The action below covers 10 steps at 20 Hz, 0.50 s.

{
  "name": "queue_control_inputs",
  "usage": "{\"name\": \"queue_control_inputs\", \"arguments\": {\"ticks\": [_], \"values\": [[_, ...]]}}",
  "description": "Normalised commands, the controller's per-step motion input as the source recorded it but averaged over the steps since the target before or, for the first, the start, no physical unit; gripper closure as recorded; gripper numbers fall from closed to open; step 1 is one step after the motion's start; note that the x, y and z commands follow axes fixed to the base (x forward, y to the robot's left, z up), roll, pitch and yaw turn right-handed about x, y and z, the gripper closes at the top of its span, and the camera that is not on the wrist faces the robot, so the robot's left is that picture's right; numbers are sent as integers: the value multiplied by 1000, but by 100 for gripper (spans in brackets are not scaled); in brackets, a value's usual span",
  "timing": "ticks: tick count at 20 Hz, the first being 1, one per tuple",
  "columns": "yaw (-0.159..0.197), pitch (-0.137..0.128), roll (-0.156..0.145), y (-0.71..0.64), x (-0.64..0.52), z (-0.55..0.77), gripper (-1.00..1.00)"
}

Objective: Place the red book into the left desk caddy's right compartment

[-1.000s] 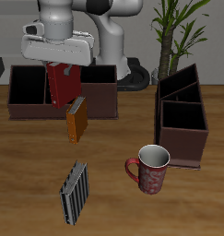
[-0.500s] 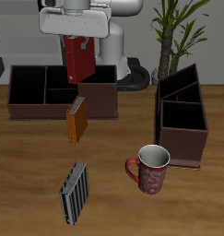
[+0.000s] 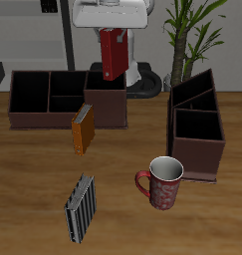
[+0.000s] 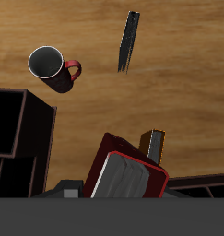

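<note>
The wooden tabletop (image 3: 33, 189) carries everything here, and the red mug (image 3: 163, 182), standing upright near the front edge, serves well as a reference. Behind the mug and toward the table's far side stretches the wide caddy (image 3: 68, 99), seen broadside, its dark sections in a row. Just beside the mug, reaching back from it, stands the left desk caddy (image 3: 197, 134), seen end-on; its right compartment (image 3: 198, 127) is the deep square section closest to the mug, with the slanted-walled sections farther back. A potted plant (image 3: 188, 35) rises beyond that caddy, well behind the mug.

The robot's arm hangs above the wide caddy's end nearest the plant, far back from the mug. The jaws (image 3: 112, 36) are clamped on the red book (image 3: 113, 54), which hangs upright in the air, its lower edge above the wide caddy's end section and clear of the tabletop. In the wrist view the red book (image 4: 127, 175) shows its pale page edges, framed by dark red covers.

The orange book (image 3: 83, 128) stands upright on the tabletop, just in front of the wide caddy and well apart from the mug. The striped book (image 3: 81, 208) stands tilted near the front edge, level with the mug and apart from it.
</note>
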Motion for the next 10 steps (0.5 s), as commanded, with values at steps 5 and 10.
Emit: {"name": "queue_control_inputs", "arguments": {"ticks": [5, 10], "values": [[21, 69, 20, 687, 208, -109, 100], [53, 59, 27, 605, 244, -39, 100]]}}
